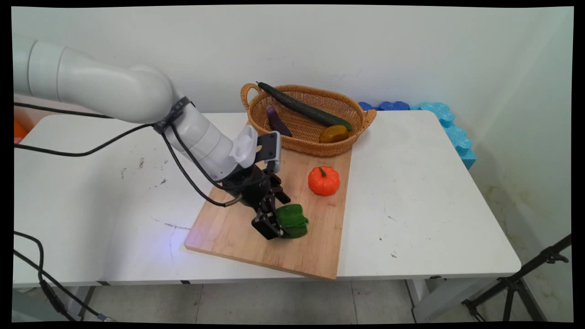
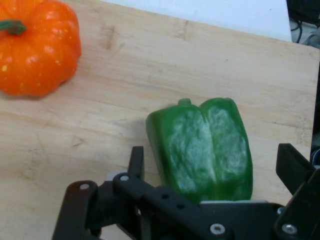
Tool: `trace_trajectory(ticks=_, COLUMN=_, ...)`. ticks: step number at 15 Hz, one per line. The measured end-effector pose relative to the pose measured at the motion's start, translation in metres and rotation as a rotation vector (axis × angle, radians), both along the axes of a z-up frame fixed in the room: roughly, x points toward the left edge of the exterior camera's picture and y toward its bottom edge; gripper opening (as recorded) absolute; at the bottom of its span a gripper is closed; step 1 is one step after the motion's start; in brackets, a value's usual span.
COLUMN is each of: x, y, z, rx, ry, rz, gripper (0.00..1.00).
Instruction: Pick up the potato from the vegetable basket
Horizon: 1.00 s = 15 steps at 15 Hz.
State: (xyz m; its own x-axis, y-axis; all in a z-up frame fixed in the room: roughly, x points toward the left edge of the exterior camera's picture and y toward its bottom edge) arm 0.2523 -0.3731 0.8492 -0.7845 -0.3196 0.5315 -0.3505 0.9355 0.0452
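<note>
main view shows the black gripper [image 1: 279,224] low over the wooden cutting board [image 1: 237,230], right at the green pepper [image 1: 292,220]. hand view shows the gripper [image 2: 212,172] with its two fingers [image 2: 136,161] spread apart, one on each side of the green pepper [image 2: 202,150]. they do not look like they are squeezing it yet. the pepper lies on its side on the board, between the fingers, near the board's middle.

to do this bit well, i think the hand should stay low and straight so the pepper sits in the middle of the gap. the pepper is round and smooth, so a slow, even squeeze on its fat sides would be best. a squeeze near the edge may make it roll or pop out.

counting things: one green pepper. one orange pumpkin [image 1: 323,180] on the board, a little way off from the pepper. one woven basket [image 1: 299,144] at the far end of the board. in the basket are one long cucumber [image 1: 304,108], one purple eggplant [image 1: 277,121] and one brown potato [image 1: 333,133]. one white table [image 1: 429,196].
</note>
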Motion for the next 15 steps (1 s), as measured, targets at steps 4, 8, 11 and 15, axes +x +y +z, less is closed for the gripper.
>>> trace_trajectory(ticks=4, x=0.004, y=-0.002, z=0.016, rx=-0.021, ry=-0.001, rz=0.002, gripper=1.0)
trace_trajectory(ticks=8, x=0.005, y=-0.013, z=0.04, rx=-0.05, ry=0.007, rz=0.009, gripper=1.0)
trace_trajectory(ticks=11, x=0.005, y=-0.027, z=0.059, rx=-0.078, ry=0.016, rz=0.024, gripper=1.0)
trace_trajectory(ticks=15, x=0.006, y=-0.05, z=0.076, rx=-0.114, ry=0.024, rz=0.056, gripper=1.0)
